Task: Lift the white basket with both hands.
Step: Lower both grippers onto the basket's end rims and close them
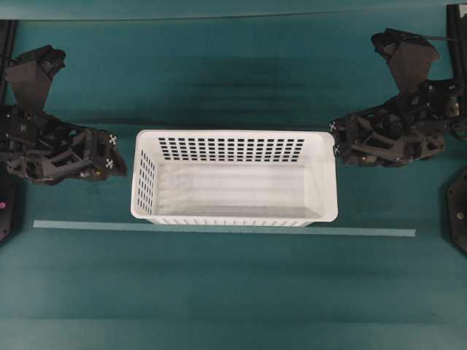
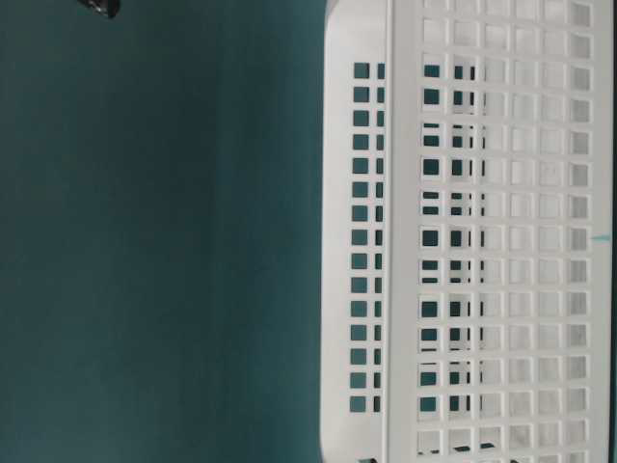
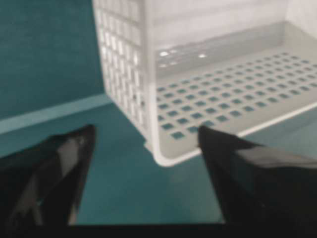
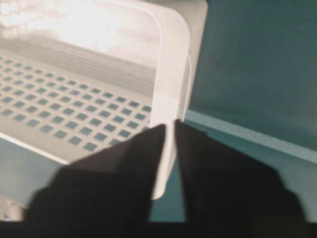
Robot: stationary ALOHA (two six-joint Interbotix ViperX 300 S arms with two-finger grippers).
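Note:
The white basket (image 1: pixel 328 175) stands empty on the teal table, its long sides running left to right. My left gripper (image 1: pixel 120 152) is open and empty, just off the basket's left end wall and not touching it. In the left wrist view the jaws (image 3: pixel 146 130) stand wide apart with the basket's near corner (image 3: pixel 129 74) ahead between them. My right gripper (image 1: pixel 334 138) is at the far right corner of the basket's rim. In the right wrist view its fingers (image 4: pixel 170 125) are nearly together with the thin rim (image 4: pixel 173 64) between them. The basket's slotted wall (image 2: pixel 482 241) fills the right half of the table-level view.
A pale tape strip (image 1: pixel 219 228) runs across the table just in front of the basket. Black fixtures sit at the left (image 1: pixel 6 208) and right (image 1: pixel 456 211) table edges. A small black part (image 2: pixel 99 8) shows at the top of the table-level view.

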